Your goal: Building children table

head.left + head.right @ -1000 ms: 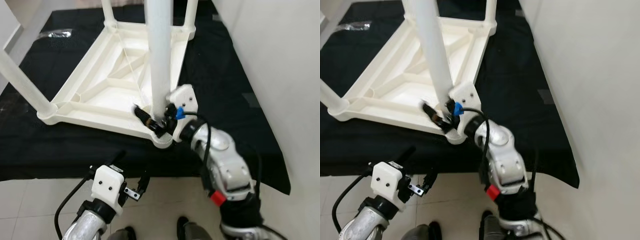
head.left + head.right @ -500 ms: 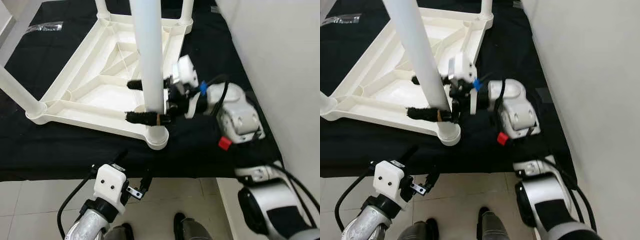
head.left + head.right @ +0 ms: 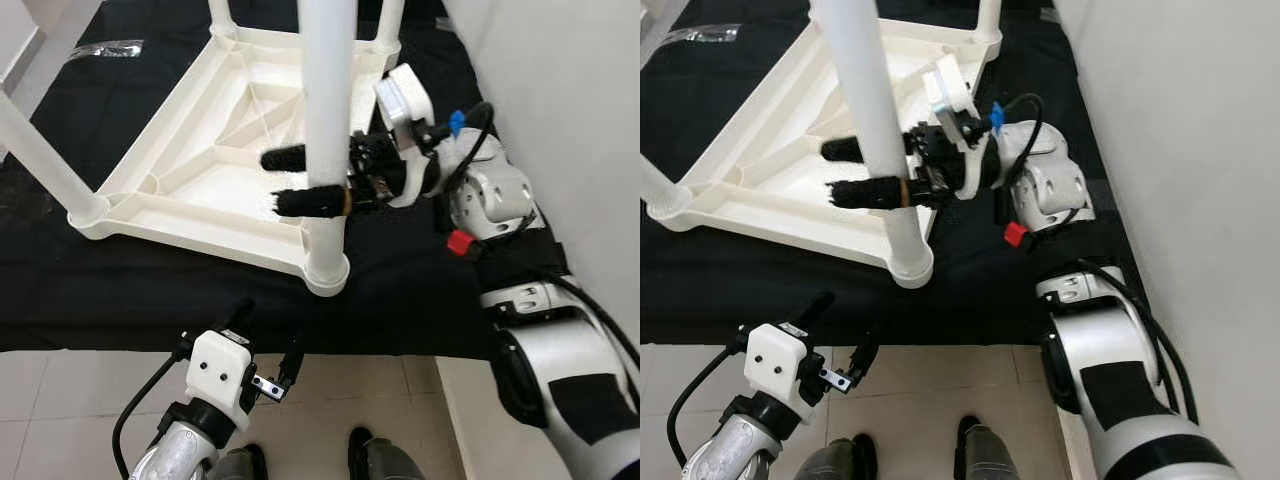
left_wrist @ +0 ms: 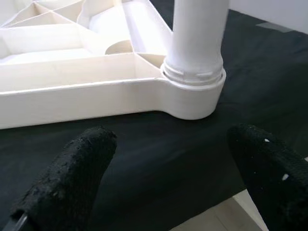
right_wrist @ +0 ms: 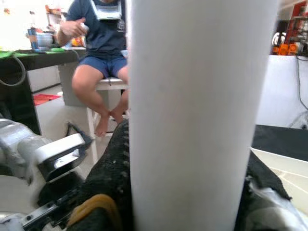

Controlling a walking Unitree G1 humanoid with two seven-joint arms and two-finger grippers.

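1. A white plastic table (image 3: pixel 215 170) lies upside down on a black mat (image 3: pixel 420 280). Its ribbed underside faces up, with shallow compartments between the ribs; nothing lies in them.
2. Its legs stand up from the corner sockets. The near leg (image 3: pixel 328 120) rises from the socket (image 3: pixel 326 272) at the table's near corner, close to the mat's near edge.
3. No writing can be read on any of it. A clear plastic bag (image 3: pixel 105 48) lies on the mat toward its far left corner.
4. The right gripper (image 3: pixel 310 180) reaches in from the right, its forearm about level and crossing over the table's right edge. Its two black fingers (image 3: pixel 305 203) sit one on each side of the near leg, a little above the socket, pressed against it so that the leg is clasped between them.
5. In the right wrist view the leg (image 5: pixel 197 115) stands between the dark pads, and a person sits on a stool (image 5: pixel 108 86) beyond.
6. The left gripper (image 3: pixel 262 350) hangs low over the tiled floor (image 3: pixel 60 400), just short of the mat's near edge. Its fingers (image 4: pixel 72 178) are spread wide and hold nothing, pointing toward the socket.
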